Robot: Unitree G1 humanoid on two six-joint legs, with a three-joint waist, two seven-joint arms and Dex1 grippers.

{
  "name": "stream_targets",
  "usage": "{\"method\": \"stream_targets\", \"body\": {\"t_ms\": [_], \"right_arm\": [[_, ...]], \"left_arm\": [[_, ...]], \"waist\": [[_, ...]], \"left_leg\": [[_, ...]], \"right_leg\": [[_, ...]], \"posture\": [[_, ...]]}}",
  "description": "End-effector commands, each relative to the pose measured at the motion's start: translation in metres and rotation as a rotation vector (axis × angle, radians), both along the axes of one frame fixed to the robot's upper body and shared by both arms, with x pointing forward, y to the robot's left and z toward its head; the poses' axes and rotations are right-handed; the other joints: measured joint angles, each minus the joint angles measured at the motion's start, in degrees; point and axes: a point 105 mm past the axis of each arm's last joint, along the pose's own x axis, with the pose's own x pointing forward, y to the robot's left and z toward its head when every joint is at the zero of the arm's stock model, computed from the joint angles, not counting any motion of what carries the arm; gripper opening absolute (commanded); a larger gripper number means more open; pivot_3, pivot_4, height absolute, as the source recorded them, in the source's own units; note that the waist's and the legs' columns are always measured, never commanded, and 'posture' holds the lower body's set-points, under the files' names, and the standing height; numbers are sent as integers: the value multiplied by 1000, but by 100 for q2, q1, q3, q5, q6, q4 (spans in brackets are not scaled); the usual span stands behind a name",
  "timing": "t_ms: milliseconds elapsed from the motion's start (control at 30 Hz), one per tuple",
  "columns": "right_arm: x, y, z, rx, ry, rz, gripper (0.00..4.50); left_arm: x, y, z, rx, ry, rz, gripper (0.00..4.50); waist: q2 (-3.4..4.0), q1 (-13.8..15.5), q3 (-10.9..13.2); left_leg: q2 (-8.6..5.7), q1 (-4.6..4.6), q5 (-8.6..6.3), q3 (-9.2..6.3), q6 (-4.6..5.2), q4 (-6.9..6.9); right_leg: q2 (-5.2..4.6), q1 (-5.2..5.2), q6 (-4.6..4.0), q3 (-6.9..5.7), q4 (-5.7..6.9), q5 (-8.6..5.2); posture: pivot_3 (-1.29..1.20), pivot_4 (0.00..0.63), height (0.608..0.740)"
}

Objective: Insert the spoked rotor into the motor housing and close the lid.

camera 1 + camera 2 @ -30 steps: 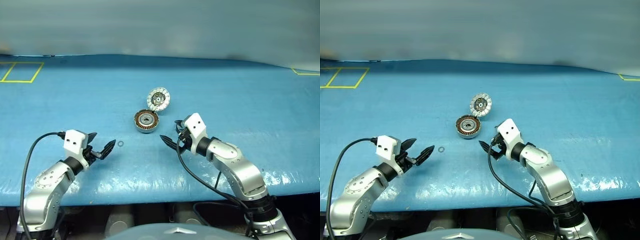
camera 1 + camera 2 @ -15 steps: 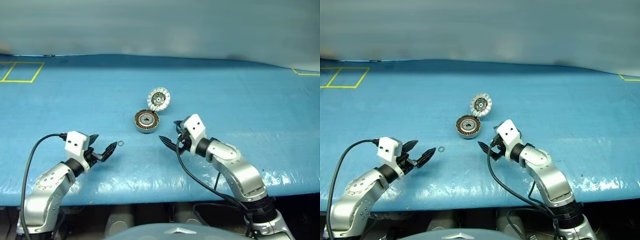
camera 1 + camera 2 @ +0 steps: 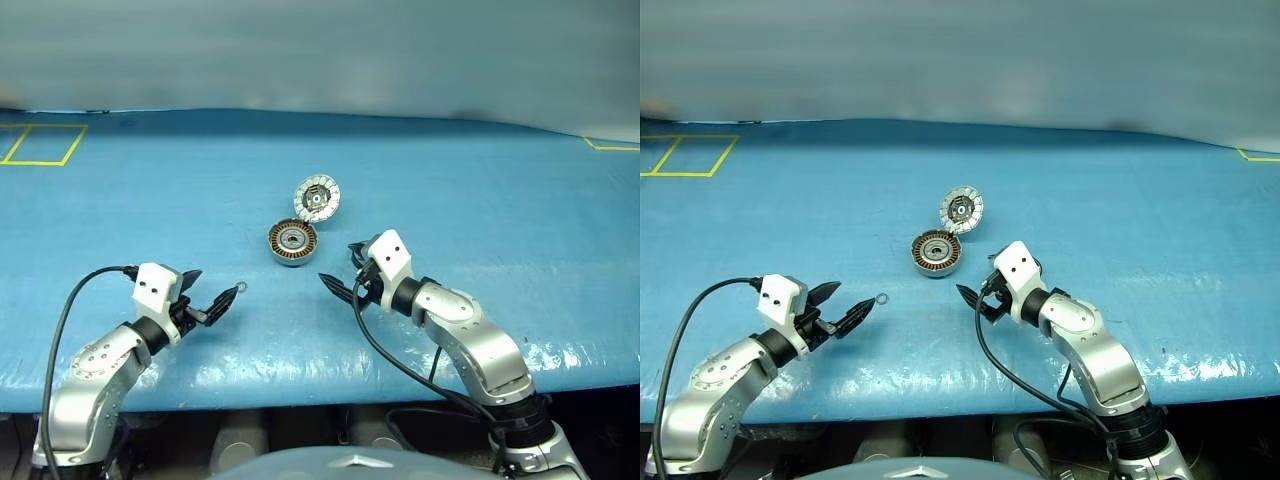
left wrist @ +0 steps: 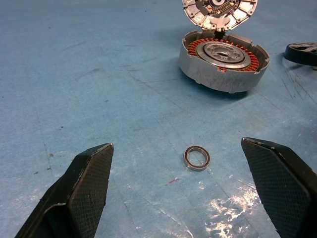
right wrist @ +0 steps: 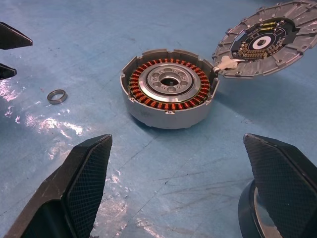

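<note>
One motor housing (image 5: 168, 94) is sitting on the blue table (image 3: 480, 180), a round grey metal can ringed inside with copper-brown windings around a silvery hub plate with small holes. One lid (image 5: 265, 39) is standing flipped open, joined at the housing's far rim, showing pale radial segments around a dark centre; any writing on it is too small to read. One tiny plain ring (image 4: 196, 157) is lying flat, apart from the housing. One dark rotor (image 4: 303, 52) is resting on the table beside the housing, by the right gripper's finger, only partly in view.

Two grippers are working here. The left gripper (image 4: 190, 191) is hovering with its textured black fingers spread wide, the little ring lying just ahead between them. The right gripper (image 5: 190, 188) is gaping wide too, empty, facing the housing.
</note>
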Motion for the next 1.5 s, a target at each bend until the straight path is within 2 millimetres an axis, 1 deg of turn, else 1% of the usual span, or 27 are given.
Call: {"method": "stream_targets", "body": {"t_ms": [33,200,267,300,400,467,567,733,767,867,1000,1100,1267,1500], "right_arm": [[1,1,7,15,-29,0,4469],[0,2,8,9,-29,14,4469],[-2,7,11,-15,-32,64,4469],[-2,9,11,-38,-27,88,4469],[-4,14,8,-225,-28,224,4469],[-4,17,9,-288,-37,290,4469],[2,31,24,-348,-63,389,4469],[19,57,40,-458,-119,488,4469],[23,63,43,-467,-130,502,4469],[32,77,46,-486,-146,521,4469],[48,87,34,-551,-143,521,4469],[52,90,27,-570,-127,537,4469],[63,87,17,-605,-111,519,4469],[66,82,2,-644,-61,534,4469]], "left_arm": [[0,-6,11,21,-44,-37,4487],[0,-6,11,23,-44,-40,4487],[0,-6,11,24,-44,-43,4487],[0,-7,11,25,-43,-44,4487],[0,-7,10,30,-38,-49,4487],[0,-8,9,31,-37,-50,4487],[0,-9,9,32,-36,-56,4487],[-2,-14,9,25,-48,-73,4487],[-3,-15,8,26,-47,-80,4487],[-6,-19,6,27,-38,-97,4487],[-9,-21,4,22,-38,-93,4487],[-12,-21,4,18,-38,-86,4487],[-15,-21,2,9,-35,-72,4487],[-15,-20,2,9,-38,-66,4487]], "waist": [[0,0,0],[0,0,0],[1,-2,0],[1,-4,1],[10,-6,7],[10,-3,7],[9,-13,8],[9,-6,9],[8,-6,8],[8,-3,9],[9,1,9],[10,0,10],[14,-6,12],[14,-10,12]], "left_leg": [[0,0,0,0,0,0],[0,0,0,0,0,0],[0,0,0,0,0,0],[0,0,0,0,0,0],[1,2,0,3,1,3],[0,3,1,3,2,5],[-1,2,1,3,2,2],[0,1,1,-1,2,-3],[-1,0,1,-1,2,-4],[0,-1,0,-1,3,-8],[0,-3,-1,-1,3,-11],[1,-3,-1,-1,3,-11],[0,-2,-1,0,3,-12],[0,-1,-1,-1,3,-12]], "right_leg": [[0,0,0,0,0,0],[0,0,0,-1,0,0],[0,0,0,0,0,0],[0,0,0,0,0,0],[-4,-1,-1,2,1,0],[-6,-1,-1,1,0,0],[1,-5,-6,-1,1,2],[2,-6,-19,-12,2,13],[0,-6,-29,-14,2,19],[-5,-8,-16,-15,1,30],[-12,-9,-16,-19,0,30],[-14,-9,-17,-20,0,30],[-12,-10,-17,-21,1,30],[-10,-10,-17,-22,2,30]], "posture": [[0,150,740],[0,150,740],[0,150,740],[0,150,740],[0,150,740],[0,150,740],[0,150,740],[0,150,740],[0,150,740],[0,150,740],[0,150,740],[0,150,740],[0,150,740],[0,150,740]]}}
